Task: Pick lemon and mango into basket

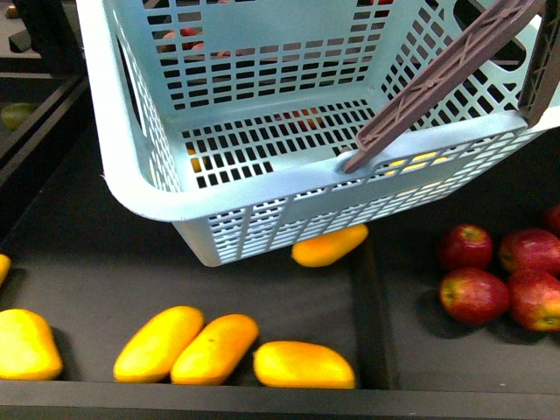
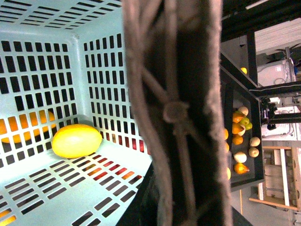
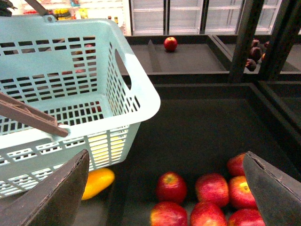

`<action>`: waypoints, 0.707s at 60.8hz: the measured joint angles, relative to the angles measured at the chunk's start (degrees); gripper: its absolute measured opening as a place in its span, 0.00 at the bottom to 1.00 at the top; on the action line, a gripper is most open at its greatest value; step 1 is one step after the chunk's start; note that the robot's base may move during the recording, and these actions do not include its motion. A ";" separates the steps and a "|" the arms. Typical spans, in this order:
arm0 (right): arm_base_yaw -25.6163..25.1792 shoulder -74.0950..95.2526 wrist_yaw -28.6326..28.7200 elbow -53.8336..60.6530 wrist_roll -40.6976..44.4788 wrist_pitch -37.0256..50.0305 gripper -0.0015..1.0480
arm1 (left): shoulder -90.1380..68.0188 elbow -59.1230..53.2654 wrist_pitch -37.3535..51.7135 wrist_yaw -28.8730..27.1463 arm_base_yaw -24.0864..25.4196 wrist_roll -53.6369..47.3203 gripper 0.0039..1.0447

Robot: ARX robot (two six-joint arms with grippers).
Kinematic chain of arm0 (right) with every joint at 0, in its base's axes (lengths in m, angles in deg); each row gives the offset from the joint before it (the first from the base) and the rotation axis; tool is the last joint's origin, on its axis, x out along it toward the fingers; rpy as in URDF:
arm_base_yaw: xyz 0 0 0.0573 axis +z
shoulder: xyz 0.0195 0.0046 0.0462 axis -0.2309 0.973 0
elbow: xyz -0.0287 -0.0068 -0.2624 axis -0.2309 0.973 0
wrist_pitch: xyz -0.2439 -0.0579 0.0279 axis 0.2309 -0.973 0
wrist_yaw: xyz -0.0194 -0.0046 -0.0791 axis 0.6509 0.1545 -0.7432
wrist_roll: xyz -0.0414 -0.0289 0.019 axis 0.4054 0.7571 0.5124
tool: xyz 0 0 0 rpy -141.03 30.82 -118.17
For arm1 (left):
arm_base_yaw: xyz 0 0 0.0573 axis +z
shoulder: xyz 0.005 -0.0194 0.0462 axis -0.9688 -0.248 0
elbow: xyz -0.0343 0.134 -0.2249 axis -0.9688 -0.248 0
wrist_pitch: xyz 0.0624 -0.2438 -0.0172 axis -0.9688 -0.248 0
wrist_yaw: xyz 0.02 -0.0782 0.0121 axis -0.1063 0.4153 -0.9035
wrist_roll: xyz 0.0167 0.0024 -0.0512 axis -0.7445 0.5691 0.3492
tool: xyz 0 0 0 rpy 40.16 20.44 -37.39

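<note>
**Over the Fruit Bins, One Lemon Aboard and a Mango to Go**

Shows the turquoise basket [image 1: 262, 206] hanging tilted above the black display bins [image 1: 87, 254], with its brown handle [image 1: 446, 79] swung up toward the right. Finds the lemon [image 2: 76, 140] already inside, resting on the slotted floor in a corner against the wall. Leaves the mangoes [image 1: 214, 348] in the bin below: three side by side near the front edge, another at far left, one more half hidden under the basket's low corner.

Puts the right gripper [image 3: 165, 155], fingers spread wide and empty, over the red apples [image 3: 211, 188] in the neighbouring compartment, across the divider [image 1: 367, 306] from the mangoes. Cannot tell how the left gripper stands: fills the left wrist view with the handle pressed close, probably held, jaws out of sight.

Judges a mango smooth-skinned, fairly heavy, firm yet easily bruised, apt to slip lengthwise. Suggests closing gently across the narrow middle of the nearest one, with its long axis crosswise to the fingers.
</note>
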 joint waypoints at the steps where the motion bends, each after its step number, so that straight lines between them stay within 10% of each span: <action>1: 0.00 0.00 0.00 0.00 0.00 0.00 0.92 | 0.00 0.00 0.00 0.02 0.00 0.04 0.04; 43: 0.13 0.09 -0.17 0.00 -0.02 -0.20 0.92 | 0.00 0.02 0.00 -0.98 0.87 -0.35 0.04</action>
